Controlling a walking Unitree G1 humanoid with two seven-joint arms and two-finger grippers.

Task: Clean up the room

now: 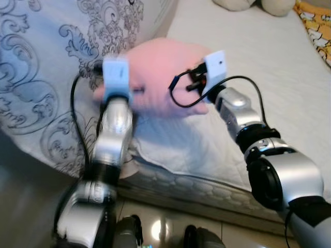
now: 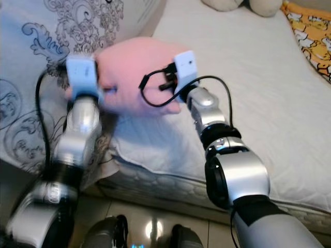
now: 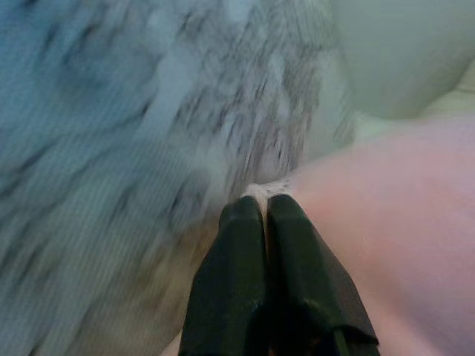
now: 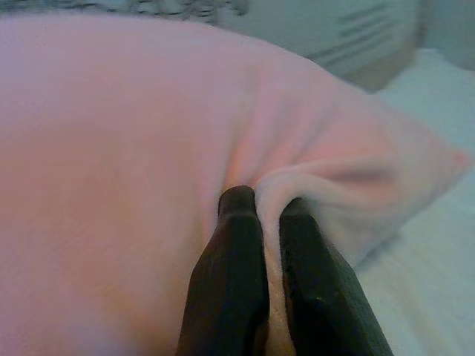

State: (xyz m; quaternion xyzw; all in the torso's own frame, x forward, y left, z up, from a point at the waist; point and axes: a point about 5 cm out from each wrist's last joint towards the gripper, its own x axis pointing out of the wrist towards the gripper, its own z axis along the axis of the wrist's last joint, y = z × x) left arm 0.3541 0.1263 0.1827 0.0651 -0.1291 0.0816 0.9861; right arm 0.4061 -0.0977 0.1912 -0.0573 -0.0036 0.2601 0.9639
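**Head views: both grippers pinching the pink pillow over the bed**

Right wrist view shows the right gripper [image 4: 269, 204] clamped on a fold of the pink pillow [image 4: 111, 185], fabric bunched between the two black fingers. Left wrist view shows the left gripper [image 3: 266, 202] closed on a thin edge of the same pillow, next to the patterned grey curtain [image 3: 111, 148]. From the head views the pillow [image 1: 160, 72] is held between both arms above the near part of the white mattress [image 1: 258, 57], beside the curtain [image 1: 41, 67]. Plush toys [image 1: 253, 4] sit at the far end of the bed, well apart. The left arm is motion-blurred.

Step in hand looks like carrying or placing the pillow. To do it well: move both arms together so the cloth isn't stretched or torn out of either pinch, and only let go once the pillow rests flat on the mattress. The left pinch looks shallow and could slip.
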